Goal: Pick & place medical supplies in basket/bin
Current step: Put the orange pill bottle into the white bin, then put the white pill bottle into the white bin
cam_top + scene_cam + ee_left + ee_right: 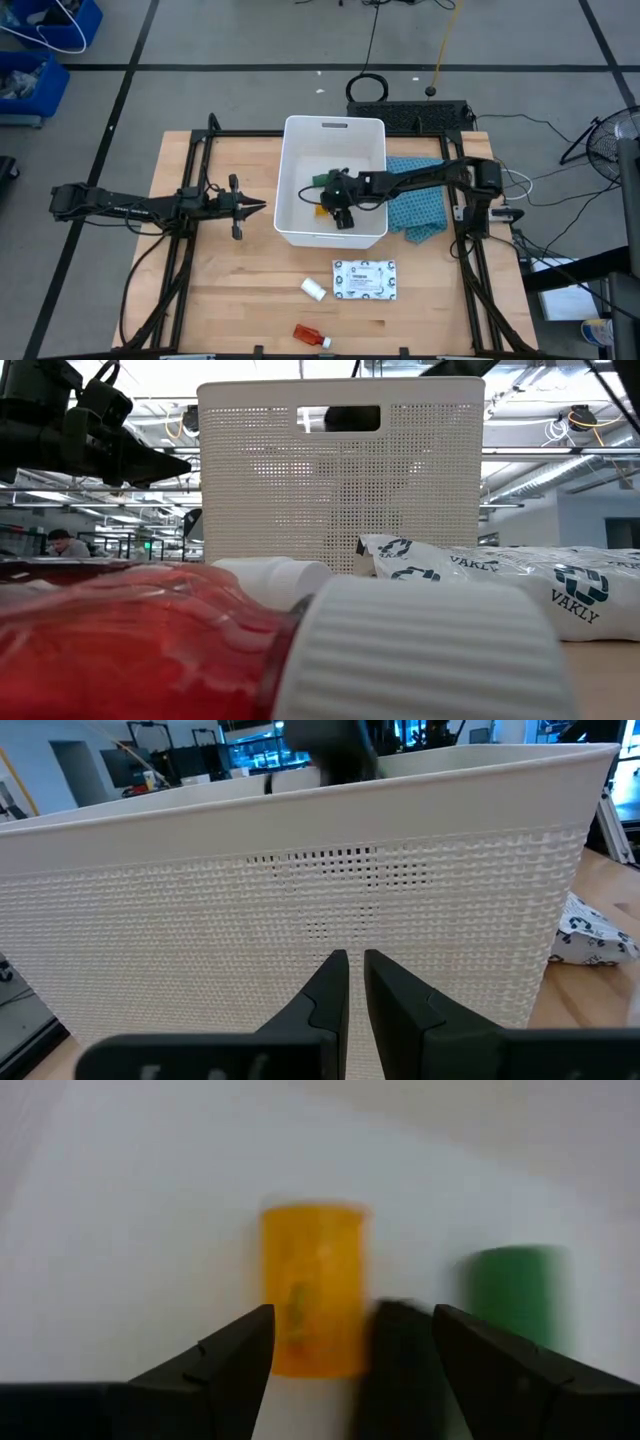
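From above, the large white rectangular plastic tub [334,180] sits mid-counter [230,290]. The right end effector [343,216] reaches inside it, beside a green oblong [321,181]. The left end effector [258,206] waits just left of the tub. A flat white printed packet [364,279], small white cylinder [313,289] and red bottle with white cap [311,335] lie near.

At counter level, the bottle [150,650] fills the foreground.

Left wrist: fingers [330,990] nearly pressed together, facing the tub wall [300,890].

Right wrist: fingers [235,1355] spread, empty, above an orange vial [312,1285].

perforated plastic tub [340,480], wooden table [230,290]
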Controlling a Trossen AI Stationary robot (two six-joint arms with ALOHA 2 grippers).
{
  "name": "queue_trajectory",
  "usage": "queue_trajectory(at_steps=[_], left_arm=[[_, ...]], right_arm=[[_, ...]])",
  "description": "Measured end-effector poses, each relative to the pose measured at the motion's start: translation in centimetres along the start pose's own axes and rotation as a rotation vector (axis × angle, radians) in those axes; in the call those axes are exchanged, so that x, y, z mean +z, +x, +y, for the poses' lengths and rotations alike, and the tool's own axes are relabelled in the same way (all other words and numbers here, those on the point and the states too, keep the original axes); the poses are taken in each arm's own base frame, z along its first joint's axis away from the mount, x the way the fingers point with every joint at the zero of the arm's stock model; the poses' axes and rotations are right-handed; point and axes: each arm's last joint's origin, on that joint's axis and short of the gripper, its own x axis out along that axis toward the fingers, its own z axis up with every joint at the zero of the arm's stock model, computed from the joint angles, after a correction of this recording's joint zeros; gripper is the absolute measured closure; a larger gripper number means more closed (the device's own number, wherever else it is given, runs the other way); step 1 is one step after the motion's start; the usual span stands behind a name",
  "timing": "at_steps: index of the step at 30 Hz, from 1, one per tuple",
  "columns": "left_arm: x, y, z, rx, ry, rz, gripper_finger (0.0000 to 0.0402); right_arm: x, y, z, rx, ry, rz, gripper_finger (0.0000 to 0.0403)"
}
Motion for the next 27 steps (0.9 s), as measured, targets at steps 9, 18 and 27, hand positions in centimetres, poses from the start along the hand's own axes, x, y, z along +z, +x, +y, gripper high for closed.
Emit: queue_trajectory(at_steps=[9,18,27], left_arm=[[0.0,0.0,0.0,0.000,0.000,0.001,0.0360],[0.0,0.0,0.0,0.000,-0.019,0.001,0.0360],[-0.2,0.0,0.0,-0.002,-0.043,0.016,0.0360]], right_arm=[[3.5,-12.1,-0.7,-0.041,0.024,-0.348,0.0153],[-0.3,-20.2,1.3,0.092,-0.006,-0.616,0.0348],[-6.3,-20.9,4.3,0.127,0.065,-0.799,0.0396]])
